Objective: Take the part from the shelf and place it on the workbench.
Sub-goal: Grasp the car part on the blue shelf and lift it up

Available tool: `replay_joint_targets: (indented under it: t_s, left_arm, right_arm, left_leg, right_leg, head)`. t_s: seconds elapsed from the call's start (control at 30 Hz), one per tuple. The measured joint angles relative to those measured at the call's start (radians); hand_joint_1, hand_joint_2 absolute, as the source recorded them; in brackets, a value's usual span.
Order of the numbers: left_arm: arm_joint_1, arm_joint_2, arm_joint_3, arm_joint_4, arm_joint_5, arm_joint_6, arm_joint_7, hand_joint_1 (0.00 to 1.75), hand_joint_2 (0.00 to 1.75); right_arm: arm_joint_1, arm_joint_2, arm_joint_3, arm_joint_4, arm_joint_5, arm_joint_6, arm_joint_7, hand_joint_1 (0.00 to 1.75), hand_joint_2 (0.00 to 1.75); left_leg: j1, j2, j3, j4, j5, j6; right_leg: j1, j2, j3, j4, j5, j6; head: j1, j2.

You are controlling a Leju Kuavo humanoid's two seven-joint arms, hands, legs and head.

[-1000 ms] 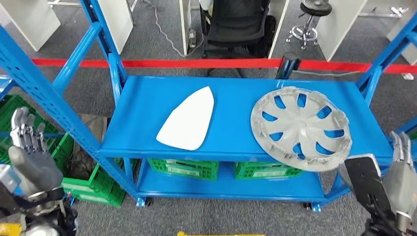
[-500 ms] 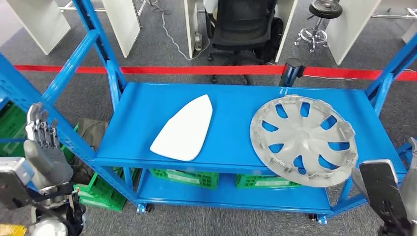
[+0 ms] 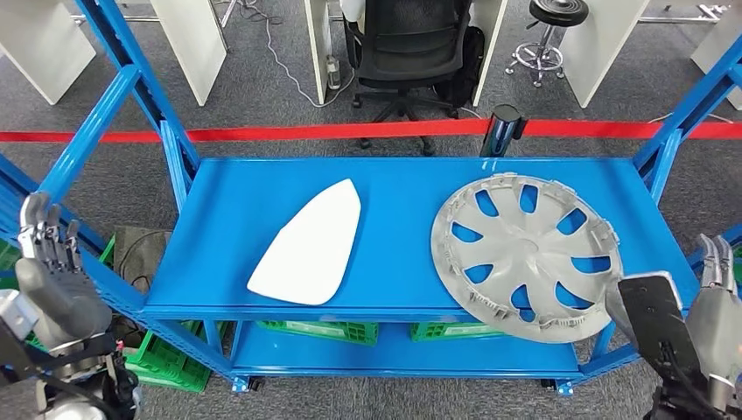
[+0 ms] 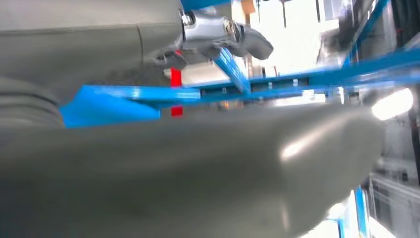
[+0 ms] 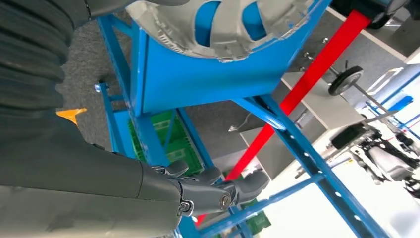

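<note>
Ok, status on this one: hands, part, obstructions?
Left hand and right hand open, holding nothing. Hubcap and white panel on shelf, untouched. Nothing blocking.

The left hand [image 3: 54, 284] was raised at the lower left, fingers straight and empty. The right hand [image 3: 713, 302] stood likewise, holding nothing.

blue shelf [image 3: 402, 188], white panel [image 3: 308, 245], hubcap [image 3: 525, 254]
</note>
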Motion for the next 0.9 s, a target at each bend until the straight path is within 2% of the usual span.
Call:
replay_joint_targets:
  t_s: [0.03, 0.13, 0.33, 0.43, 0.63, 0.9]
  left_arm:
    - [-0.001, 0.000, 0.000, 0.000, 0.000, 0.000, 0.000, 0.00, 0.00]
    - [-0.002, 0.000, -0.001, 0.000, 0.000, -0.001, 0.000, 0.00, 0.00]
    - [-0.002, 0.000, -0.001, 0.001, 0.012, -0.017, -0.001, 0.00, 0.00]
    - [-0.007, 0.000, -0.001, 0.003, 0.045, -0.063, -0.003, 0.00, 0.00]
    - [-0.061, -0.002, -0.024, 0.014, 0.112, -0.218, -0.010, 0.00, 0.00]
    - [-0.092, -0.012, -0.056, 0.024, 0.108, -0.240, -0.006, 0.00, 0.00]
  right_arm:
    - [-0.001, 0.000, 0.000, 0.000, -0.002, 0.001, -0.001, 0.00, 1.75]
    - [-0.003, -0.001, 0.001, 0.000, -0.023, 0.012, -0.005, 0.00, 1.75]
    - [-0.024, -0.004, 0.017, 0.000, -0.090, 0.069, -0.009, 0.00, 1.75]
    - [-0.041, -0.009, 0.029, 0.001, -0.108, 0.102, -0.001, 0.00, 1.75]
    - [-0.094, -0.010, 0.072, 0.024, -0.139, 0.136, -0.014, 0.00, 1.75]
    - [-0.122, -0.010, 0.111, 0.052, -0.141, 0.140, -0.019, 0.00, 1.75]
  left_leg:
    - [0.001, 0.000, -0.001, -0.001, 0.001, -0.007]
    - [0.001, 0.000, -0.001, -0.001, -0.001, -0.002]
    - [0.001, 0.000, -0.001, -0.001, -0.002, 0.004]
    - [0.001, 0.000, 0.000, -0.001, -0.002, 0.006]
    - [0.001, 0.000, 0.000, -0.001, 0.002, 0.010]
    - [0.003, 0.000, 0.000, -0.002, 0.004, 0.009]
  right_leg:
    - [0.001, -0.001, 0.000, -0.001, 0.000, -0.003]
    - [0.001, -0.001, 0.004, -0.008, 0.000, -0.002]
    - [0.001, -0.001, 0.003, -0.016, 0.002, 0.007]
    - [0.001, -0.001, 0.002, -0.017, 0.003, 0.010]
    - [0.001, -0.001, 0.005, -0.018, 0.007, 0.014]
    - [0.003, -0.001, 0.007, -0.017, 0.008, 0.013]
  head:
    - [0.002, 0.000]
    - [0.007, 0.000]
    - [0.014, 0.000]
    - [0.015, 0.000]
    - [0.016, 0.000]
    - [0.017, 0.000]
